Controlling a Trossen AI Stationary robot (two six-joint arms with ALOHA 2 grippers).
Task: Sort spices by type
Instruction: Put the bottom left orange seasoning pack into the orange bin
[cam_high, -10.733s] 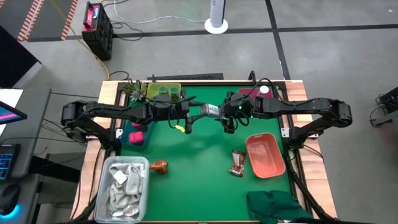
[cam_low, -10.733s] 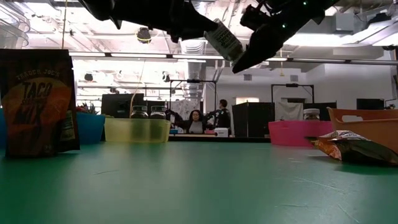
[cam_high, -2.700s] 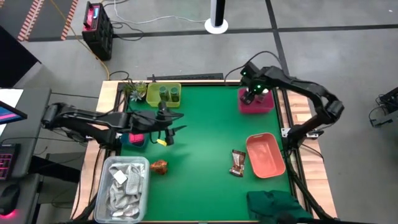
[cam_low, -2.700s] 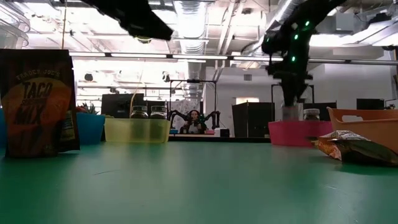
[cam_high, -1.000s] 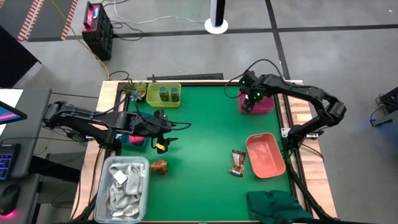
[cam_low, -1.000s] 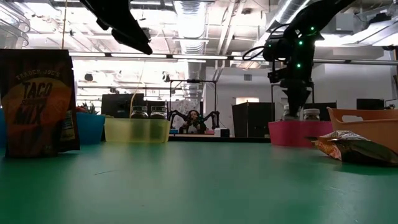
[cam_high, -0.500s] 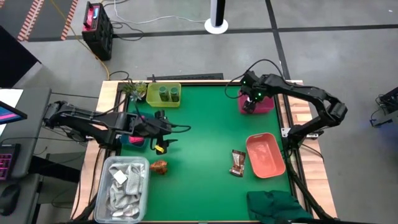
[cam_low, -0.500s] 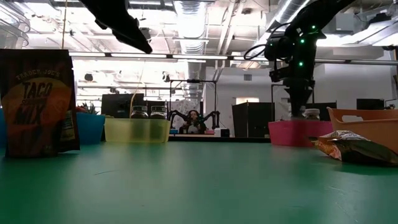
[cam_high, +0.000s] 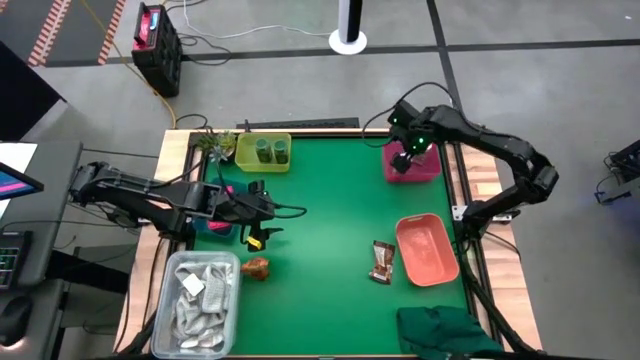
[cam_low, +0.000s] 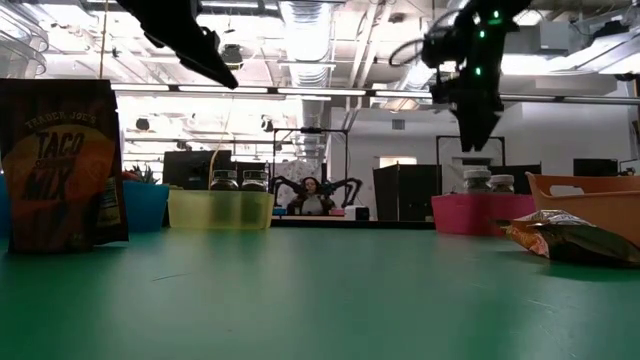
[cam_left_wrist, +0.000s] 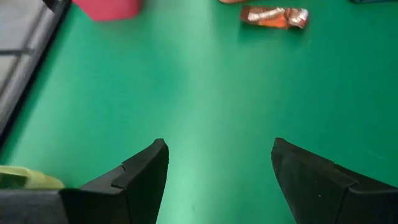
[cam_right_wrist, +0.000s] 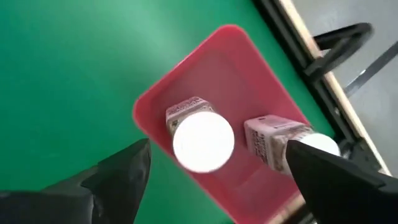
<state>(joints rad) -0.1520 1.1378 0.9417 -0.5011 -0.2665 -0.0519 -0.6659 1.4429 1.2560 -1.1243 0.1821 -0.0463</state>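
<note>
My right gripper (cam_high: 404, 155) (cam_low: 474, 128) (cam_right_wrist: 217, 149) is open and hangs above the pink bin (cam_high: 425, 172) (cam_right_wrist: 186, 68) at the table's far right. Two white-capped bottles (cam_right_wrist: 202, 140) (cam_right_wrist: 314, 144) stand upright in that bin, seen side by side in the low view (cam_low: 478, 181). My left gripper (cam_high: 255, 236) (cam_left_wrist: 217, 149) is open above bare green mat, left of centre. Two green jars (cam_high: 270, 150) stand in a yellow-green bin. A pink pack (cam_high: 220, 218) lies in the blue bin. One brown sachet (cam_high: 257, 267) (cam_low: 60, 165) stands upright; another (cam_high: 382, 262) (cam_left_wrist: 273, 15) lies flat.
A salmon tray (cam_high: 428, 250) sits right of the flat sachet. The clear tub of white rags (cam_high: 195, 300) is at the near left corner and a dark green cloth (cam_high: 445, 332) at the near right edge. A small plant (cam_high: 212, 145) stands beside the yellow-green bin.
My right gripper has risen straight up from the pink bin, leaving a white-capped bottle standing upright in it beside the other one.
</note>
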